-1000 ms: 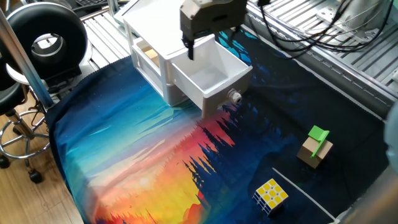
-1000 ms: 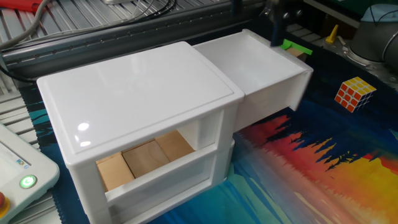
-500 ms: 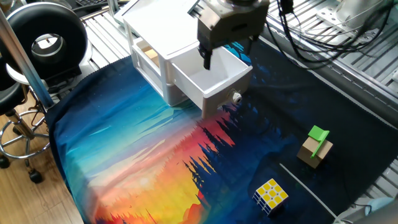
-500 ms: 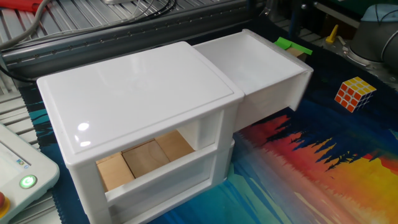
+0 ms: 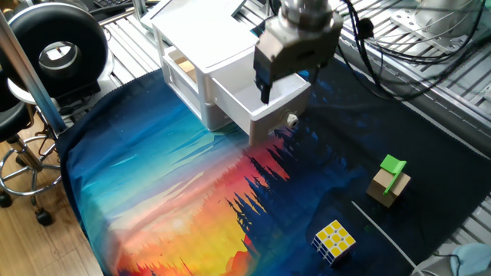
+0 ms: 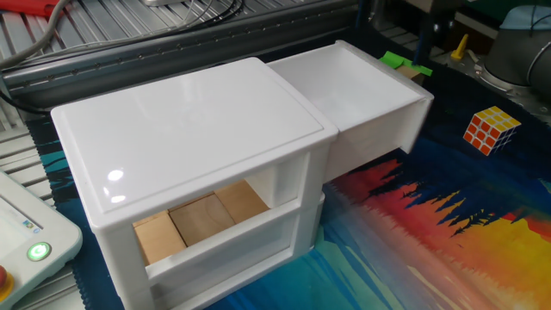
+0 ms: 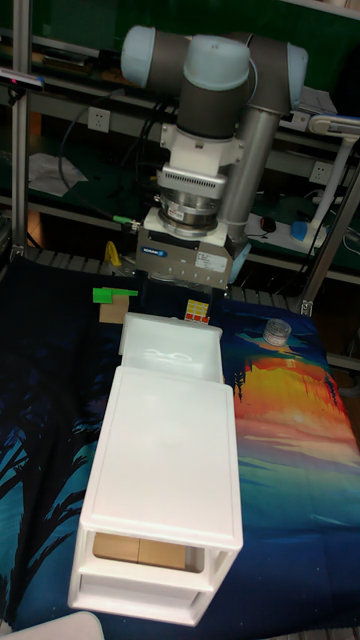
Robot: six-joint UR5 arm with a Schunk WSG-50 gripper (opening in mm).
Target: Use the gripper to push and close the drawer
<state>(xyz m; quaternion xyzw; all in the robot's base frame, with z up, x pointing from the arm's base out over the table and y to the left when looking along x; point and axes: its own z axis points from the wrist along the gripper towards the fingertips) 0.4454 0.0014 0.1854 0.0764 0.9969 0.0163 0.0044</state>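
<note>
The white drawer (image 5: pixel 257 103) stands pulled out of the top of the small white cabinet (image 5: pixel 196 42), its round knob (image 5: pixel 291 119) on the front panel. The drawer (image 6: pixel 366 95) looks empty inside. My gripper (image 5: pixel 282 80) hangs over the drawer's front end, one black finger (image 5: pixel 266 90) pointing down by the front panel. In the other fixed view two dark fingers (image 6: pixel 426 43) show well apart behind the drawer's far corner, so the gripper (image 6: pixel 394 39) is open and holds nothing. In the tall view the gripper (image 7: pixel 185 285) sits just beyond the drawer (image 7: pixel 170 345). Contact cannot be told.
A wooden block with a green top (image 5: pixel 391 180) and a Rubik's cube (image 5: pixel 334 238) lie on the colourful cloth in front of the drawer. Wooden blocks (image 6: pixel 202 220) fill the cabinet's lower compartment. A small clear jar (image 7: pixel 272 330) stands beside the cabinet. A black stool (image 5: pixel 54 50) is off the table.
My gripper has moved from over the cabinet end of the drawer out to its front end and come lower. The drawer has not moved.
</note>
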